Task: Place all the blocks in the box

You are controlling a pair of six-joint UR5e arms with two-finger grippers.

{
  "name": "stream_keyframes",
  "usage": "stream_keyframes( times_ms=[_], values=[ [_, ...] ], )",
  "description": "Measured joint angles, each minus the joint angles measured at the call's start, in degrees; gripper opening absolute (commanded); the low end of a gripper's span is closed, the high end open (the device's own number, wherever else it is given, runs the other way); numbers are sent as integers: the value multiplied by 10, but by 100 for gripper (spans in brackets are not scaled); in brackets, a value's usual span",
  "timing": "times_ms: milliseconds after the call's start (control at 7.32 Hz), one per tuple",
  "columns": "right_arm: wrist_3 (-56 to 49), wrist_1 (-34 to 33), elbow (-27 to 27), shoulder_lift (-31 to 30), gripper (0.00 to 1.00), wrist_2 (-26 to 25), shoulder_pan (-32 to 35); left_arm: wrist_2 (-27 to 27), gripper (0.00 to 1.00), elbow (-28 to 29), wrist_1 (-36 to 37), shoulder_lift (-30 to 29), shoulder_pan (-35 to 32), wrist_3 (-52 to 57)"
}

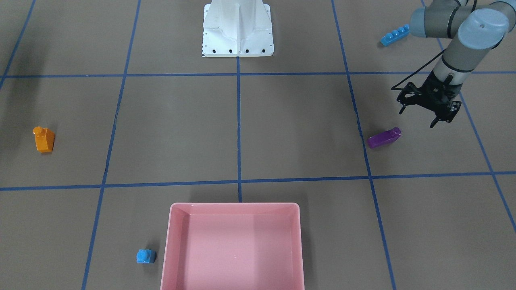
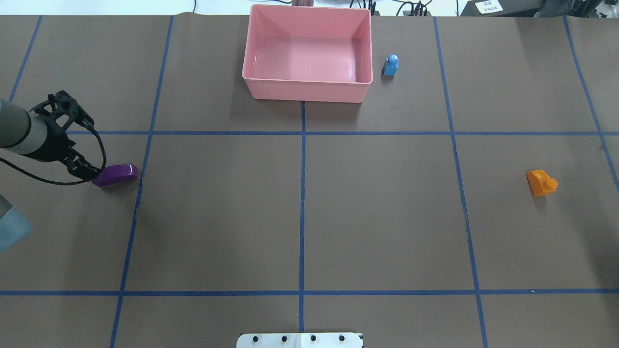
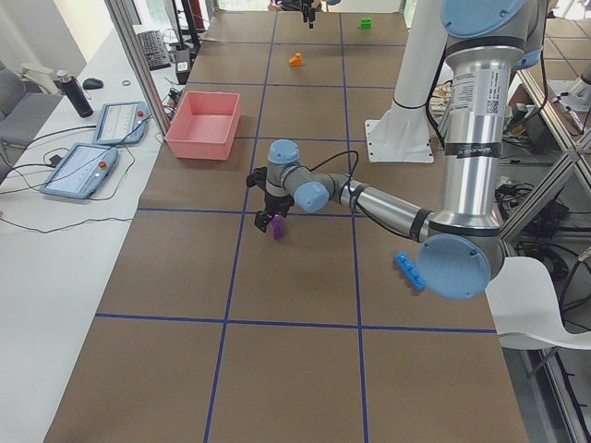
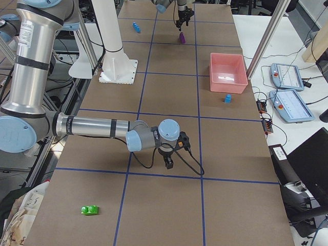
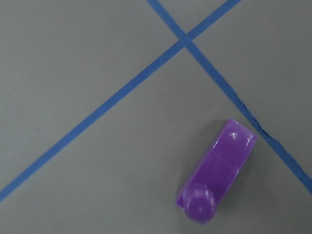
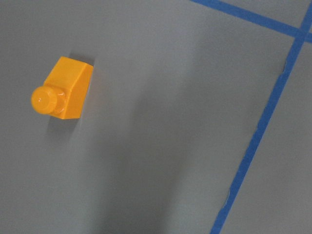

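Table (image 2: 217, 217): brown surface, divided into a grid by blue tape lines (image 2: 303, 193).

Left arm (image 3: 388, 205): extended out toward the table's left end.

Right arm (image 4: 92, 125): stretched low along the table toward its right end.

White robot base (image 1: 238, 32): seated at the middle of the robot-side edge.

Box (image 2: 309, 89): pink, placed at the middle of the operators' edge. All five bricks are seen on the table outside it.

Left gripper (image 1: 417, 118): fingers spread apart, nothing held. It is hung above the table near the purple brick, on that brick's left-end side. Contact cannot be confirmed from the overhead view, where one finger overlaps the brick's end.

Right gripper (image 4: 168, 163): pointed down near the table's right end. It is seen only in the side views, and the fingers are apart.

Long blue bar (image 1: 395, 35): near the robot-side edge, toward the left end.

Purple brick (image 1: 383, 138): toward the left end, midway across the table, beside a tape line.

Orange brick (image 2: 540, 182): toward the right end, midway across.

Green brick (image 4: 89, 209): near the right robot-side corner.

Small blue brick (image 2: 390, 65): just beside the box's right wall, apart from it.
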Motion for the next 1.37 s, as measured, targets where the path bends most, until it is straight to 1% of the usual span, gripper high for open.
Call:
stream_keyframes(
  times_ms=[410, 546, 683, 820, 956, 1093, 1366],
  values=[
    [9, 0, -28, 29, 100, 0, -28, -4, 93, 30, 1, -15, 31, 9],
    [19, 0, -37, 39, 100, 0, -35, -21, 83, 34, 2, -17, 36, 9],
    [26, 0, -41, 44, 100, 0, -41, -43, 63, 40, 2, -19, 37, 9],
    [29, 0, -45, 49, 100, -1, -46, -55, 42, 54, 2, -29, 39, 10],
    [31, 0, -53, 57, 100, -1, -49, -60, 0, 72, 2, -46, 40, 10],
    [31, 0, -62, 67, 100, -1, -51, -62, 0, 80, 3, -58, 39, 9],
    [32, 0, -71, 77, 100, -1, -54, -83, 0, 68, 8, -64, 23, -11]
  ],
)
